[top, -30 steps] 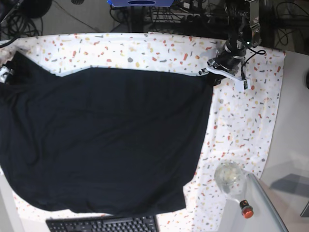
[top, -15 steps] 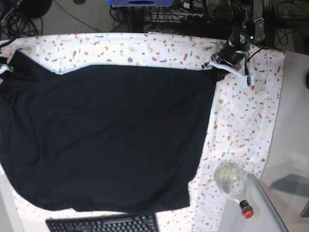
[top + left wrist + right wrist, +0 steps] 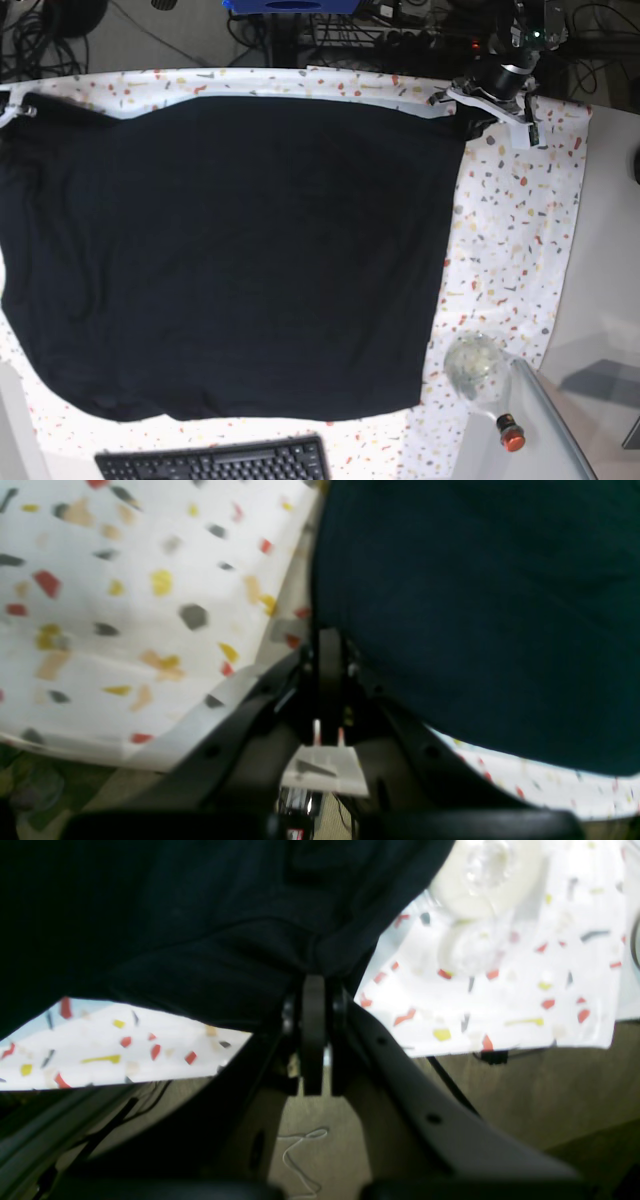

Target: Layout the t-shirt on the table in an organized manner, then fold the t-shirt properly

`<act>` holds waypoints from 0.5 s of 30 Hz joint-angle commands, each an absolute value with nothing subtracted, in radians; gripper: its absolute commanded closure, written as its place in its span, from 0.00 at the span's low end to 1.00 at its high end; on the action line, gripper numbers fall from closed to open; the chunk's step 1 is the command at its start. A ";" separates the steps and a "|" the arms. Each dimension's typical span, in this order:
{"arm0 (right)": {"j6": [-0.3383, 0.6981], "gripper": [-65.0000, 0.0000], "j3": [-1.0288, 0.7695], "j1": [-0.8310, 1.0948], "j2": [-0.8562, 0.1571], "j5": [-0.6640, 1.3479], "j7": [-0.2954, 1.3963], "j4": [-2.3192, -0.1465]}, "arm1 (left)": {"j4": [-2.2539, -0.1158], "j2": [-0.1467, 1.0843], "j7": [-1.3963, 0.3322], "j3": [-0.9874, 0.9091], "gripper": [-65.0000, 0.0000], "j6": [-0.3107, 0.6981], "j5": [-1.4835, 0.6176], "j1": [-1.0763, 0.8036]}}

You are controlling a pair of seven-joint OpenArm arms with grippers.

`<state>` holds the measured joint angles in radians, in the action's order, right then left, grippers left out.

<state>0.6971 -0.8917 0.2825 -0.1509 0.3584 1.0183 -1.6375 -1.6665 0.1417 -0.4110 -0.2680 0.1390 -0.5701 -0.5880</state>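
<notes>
Base view: the shirt (image 3: 230, 260) is being spread on the table (image 3: 520, 240), one corner pinched in each closed gripper (image 3: 478, 112) (image 3: 314, 982). Next, lowering flat and release are called for.

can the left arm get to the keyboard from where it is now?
Probably not now: the left gripper is shut on the t-shirt at the table's far edge; the keyboard lies at the opposite edge.
</notes>
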 commanded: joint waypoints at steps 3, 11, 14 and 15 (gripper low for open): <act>0.698 1.00 -0.897 0.278 -0.166 0.364 1.021 -1.655 | -1.692 0.151 -0.392 -0.277 1.00 0.140 -0.575 -0.608; 0.698 1.00 -0.889 0.174 -0.219 0.363 1.109 -1.672 | -1.787 0.150 -0.403 -0.269 1.00 0.139 -0.575 -0.575; 0.698 1.00 -0.886 0.096 -0.263 0.363 1.153 -1.636 | -1.787 0.145 -0.533 -0.272 1.00 0.139 -0.576 -0.483; 0.698 1.00 -0.880 0.070 -0.275 0.363 1.161 -1.618 | -1.784 0.143 -0.584 -0.274 1.00 0.139 -0.576 -0.449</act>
